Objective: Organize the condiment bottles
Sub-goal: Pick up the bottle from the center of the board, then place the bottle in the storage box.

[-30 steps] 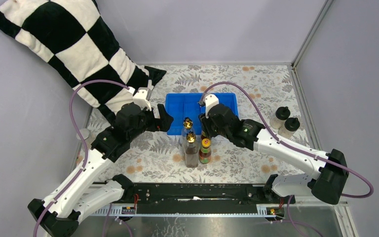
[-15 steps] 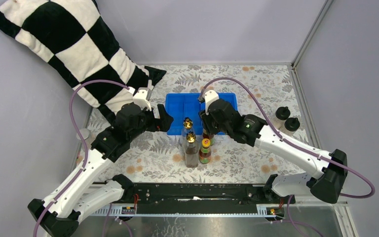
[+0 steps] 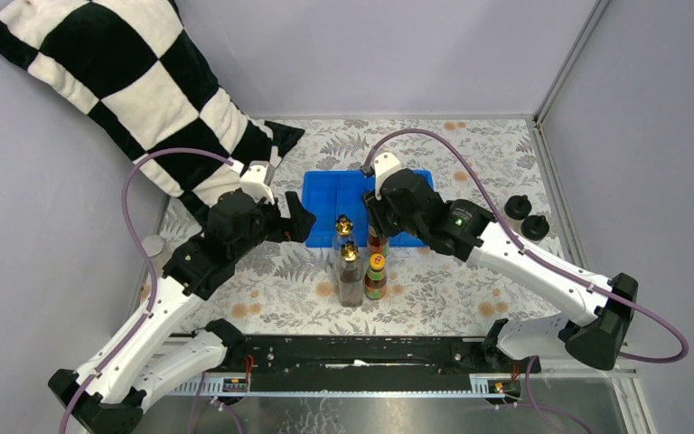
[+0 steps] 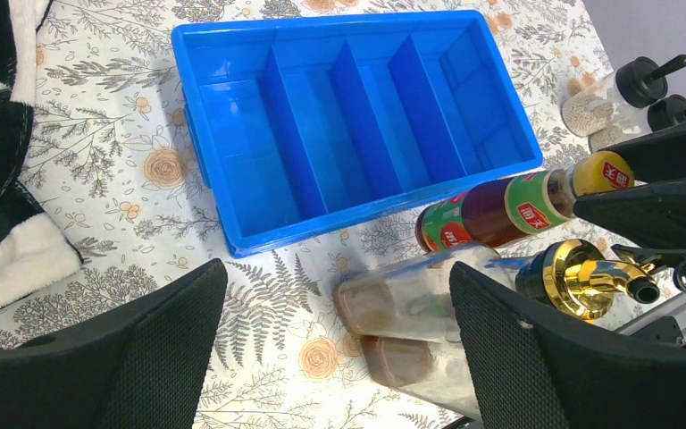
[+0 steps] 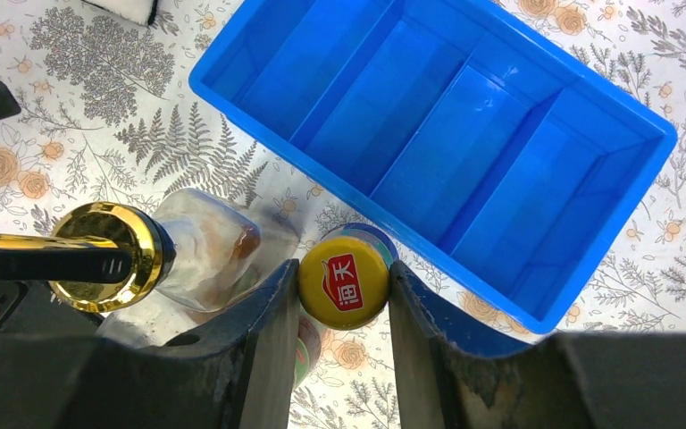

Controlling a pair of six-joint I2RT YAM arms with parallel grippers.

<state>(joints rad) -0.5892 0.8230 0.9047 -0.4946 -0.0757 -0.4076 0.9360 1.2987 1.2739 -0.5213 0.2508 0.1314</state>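
Right gripper (image 5: 344,308) closed on the cap of one orange-capped bottle (image 5: 344,286), just outside the near wall of the blue tray (image 5: 429,116); this bottle is lifted off the floral cloth (image 3: 452,289). The other orange-capped bottle (image 3: 376,276) and the two gold-spouted bottles (image 3: 351,276) stand clustered beside it. We note the left gripper (image 3: 302,220) wide open and holding nothing, left of the cluster, and the two black-capped shakers (image 3: 517,206) close together at the table's right edge.

Lab test booth: plain grey walls (image 3: 370,54), metal framing (image 3: 571,63), floral-clothed table (image 3: 470,154).
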